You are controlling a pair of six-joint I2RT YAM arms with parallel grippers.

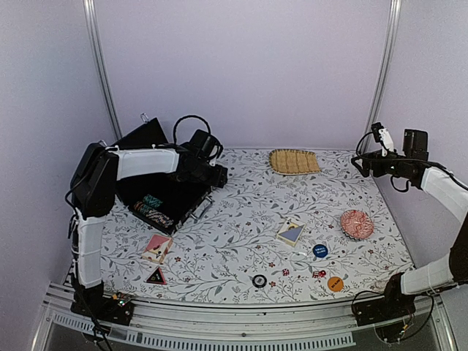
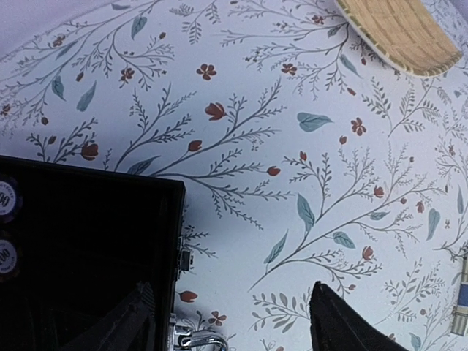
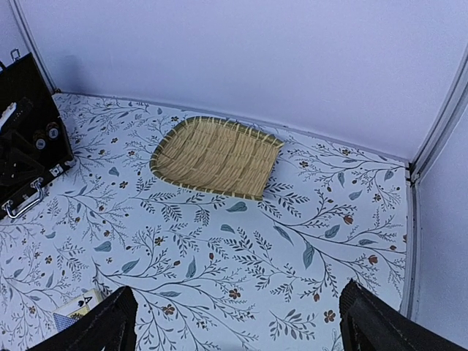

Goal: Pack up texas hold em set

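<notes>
You will find the left gripper (image 2: pixel 234 330), fingers apart and empty, over the edge of the open black case (image 1: pixel 157 196) at the left rear, the right gripper (image 3: pixel 245 333) likewise spread, high at right, chips (image 2: pixel 6 199) reading only "00", flowered cloth (image 1: pixel 241 212), lilac walls (image 1: pixel 241 66).

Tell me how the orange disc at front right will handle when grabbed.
The orange disc lies flat on the cloth, so pushed it probably slides rather than rolls. It looks thin and small: likely light, stiff, awkward to pinch from above.
</notes>
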